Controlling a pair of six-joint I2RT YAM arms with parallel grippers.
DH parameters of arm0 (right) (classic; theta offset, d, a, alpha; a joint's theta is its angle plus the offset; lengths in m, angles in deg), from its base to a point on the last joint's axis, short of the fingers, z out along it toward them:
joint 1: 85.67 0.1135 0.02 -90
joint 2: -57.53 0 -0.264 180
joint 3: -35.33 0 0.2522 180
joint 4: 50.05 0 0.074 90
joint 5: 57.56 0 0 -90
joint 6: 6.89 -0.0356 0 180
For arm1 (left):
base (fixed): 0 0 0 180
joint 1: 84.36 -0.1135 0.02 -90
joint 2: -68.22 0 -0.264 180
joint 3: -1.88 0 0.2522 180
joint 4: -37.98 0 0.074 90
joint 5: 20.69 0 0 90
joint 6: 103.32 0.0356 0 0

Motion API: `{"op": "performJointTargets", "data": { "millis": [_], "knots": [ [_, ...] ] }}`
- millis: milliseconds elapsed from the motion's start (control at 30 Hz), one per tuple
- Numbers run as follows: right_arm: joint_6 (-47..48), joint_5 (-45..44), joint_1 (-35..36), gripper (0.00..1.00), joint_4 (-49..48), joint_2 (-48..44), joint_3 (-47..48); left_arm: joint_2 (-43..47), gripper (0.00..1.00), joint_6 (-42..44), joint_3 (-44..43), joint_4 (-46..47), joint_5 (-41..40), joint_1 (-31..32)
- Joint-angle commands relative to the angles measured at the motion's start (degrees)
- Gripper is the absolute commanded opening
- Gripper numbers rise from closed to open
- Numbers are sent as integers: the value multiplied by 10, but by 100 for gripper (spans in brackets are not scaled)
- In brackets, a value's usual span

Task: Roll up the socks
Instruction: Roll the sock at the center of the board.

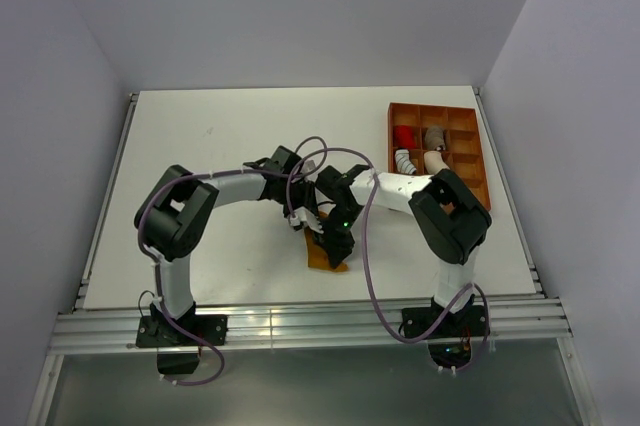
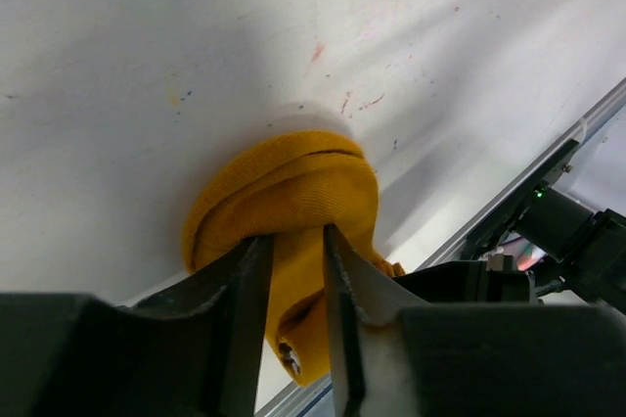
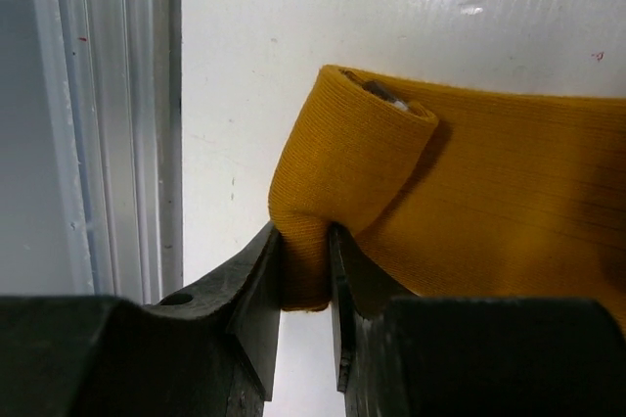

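The mustard sock [image 1: 328, 254] lies at six o'clock on the table [image 1: 200, 146], near its front edge, only partly rolled. The right gripper [image 3: 305, 241] pinches one fold. Fabric sits between the fingers of the left gripper [image 2: 293, 241], but I cannot tell whether they grip it. Most of the rolling looks left to do.

White table [image 1: 220, 146], mustard sock [image 1: 328, 258] near front edge, orange tray [image 1: 432, 106] far right

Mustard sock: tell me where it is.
The mustard sock lies on the table, centre, near the front edge in the top view, its fabric between the fingers of the left gripper and the right gripper.
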Motion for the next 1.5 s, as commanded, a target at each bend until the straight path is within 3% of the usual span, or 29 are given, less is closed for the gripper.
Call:
{"op": "performJointTargets", "data": {
  "millis": [0,233,400,500,833,967,1067,1233,1333,1467],
  "knots": [
    [-45,-45,-1,18,21,34,-12,28,36,13,8,57,-13,-3],
    [-74,-67,-6,18,-4,30,-17,50,50,-5,25,100,4,-17],
    [-89,-73,-6,18,-15,29,-18,65,53,-21,41,136,11,-43],
    [-93,-77,-6,17,-19,29,-18,72,47,-41,55,169,19,-56],
    [-98,-81,-6,17,-16,39,-9,112,13,-93,98,230,9,-112],
    [-102,-82,-6,17,-12,47,-3,161,0,-137,176,287,5,-169],
    [-102,-81,-7,17,-7,54,4,213,0,-184,252,362,5,-207],
    [-85,-53,-15,16,44,85,42,321,0,-174,331,413,-29,-214],
    [-69,-31,-26,17,86,110,73,390,0,-174,405,464,-65,-203],
    [-50,-15,-39,17,141,151,113,464,0,-154,486,487,-117,-139]
  ]
}}
